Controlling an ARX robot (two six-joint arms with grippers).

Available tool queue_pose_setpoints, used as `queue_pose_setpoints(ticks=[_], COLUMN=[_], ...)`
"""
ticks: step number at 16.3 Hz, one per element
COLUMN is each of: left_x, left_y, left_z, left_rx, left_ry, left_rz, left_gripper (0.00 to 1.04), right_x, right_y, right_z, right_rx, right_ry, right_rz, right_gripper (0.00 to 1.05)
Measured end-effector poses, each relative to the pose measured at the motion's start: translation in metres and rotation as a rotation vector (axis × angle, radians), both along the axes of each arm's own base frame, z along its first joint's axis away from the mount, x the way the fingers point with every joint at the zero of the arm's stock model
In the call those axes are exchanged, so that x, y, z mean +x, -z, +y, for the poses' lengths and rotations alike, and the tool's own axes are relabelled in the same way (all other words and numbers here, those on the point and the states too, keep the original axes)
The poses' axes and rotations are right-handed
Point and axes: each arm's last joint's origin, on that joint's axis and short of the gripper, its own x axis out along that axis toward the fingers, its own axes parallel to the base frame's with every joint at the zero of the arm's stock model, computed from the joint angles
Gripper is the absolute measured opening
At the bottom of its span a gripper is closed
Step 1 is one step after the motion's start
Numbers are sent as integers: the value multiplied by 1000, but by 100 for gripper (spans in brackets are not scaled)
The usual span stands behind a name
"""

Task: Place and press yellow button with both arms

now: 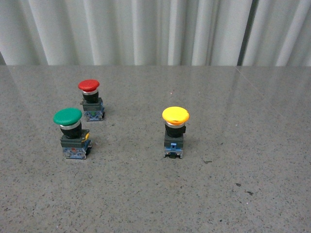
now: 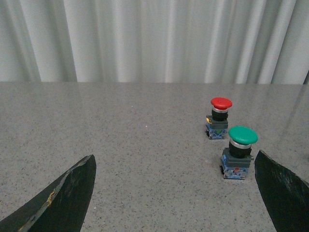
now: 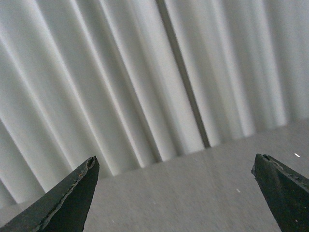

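One yellow button (image 1: 175, 130) upright, apart from green button (image 1: 72, 132).

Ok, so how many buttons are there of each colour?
Yellow button: 1
Green button: 1
Red button: 1
Total: 3 buttons, all standing upright on the grey table.

Matte black, wedge-shaped fingers (image 2: 67, 198) on the left gripper (image 2: 175, 154), tapering to narrow tips, with pale scuffs and chips along one edge. Same black pointed pair on the right gripper (image 3: 176, 157), edges lightly worn.
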Motion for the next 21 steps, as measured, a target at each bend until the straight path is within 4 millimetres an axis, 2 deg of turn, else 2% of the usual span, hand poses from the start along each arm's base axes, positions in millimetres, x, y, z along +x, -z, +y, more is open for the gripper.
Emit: queue_pose_setpoints(ticks=[1,2,4,5,6,7,8,9,11,13,17,18,21], left_x=[0,0,0,0,0,0,0,0,0,0,0,0,0], left_y=[0,0,0,0,0,0,0,0,0,0,0,0,0], left_z=[0,0,0,0,0,0,0,0,0,0,0,0,0], left_rx=[0,0,0,0,0,0,0,0,0,0,0,0,0], left_ry=[0,0,0,0,0,0,0,0,0,0,0,0,0], left_rz=[0,-1,0,0,0,0,0,0,0,0,0,0,0], left_gripper=[98,98,98,98,98,98,98,98,98,98,98,98,98], right_x=[4,19,76,103,113,119,125,128,134,136,139,141,145], right_y=[-2,-9,-9,-14,-24,-26,-15,-3,15,28,39,45,63], right_z=[0,2,8,27,49,68,92,105,125,134,136,137,141], right_rx=[-1,-8,-33,-66,-98,-128,-169,-199,-243,-271,-285,-294,-313], right_ry=[-7,-28,-94,-177,-277,-344,-430,-467,-522,-547,-549,-551,-562], right_rz=[-5,-11,113,172,170,182,244,286,341,387,422,440,509], right_gripper=[98,98,98,98,98,98,93,80,47,25,11,2,2])
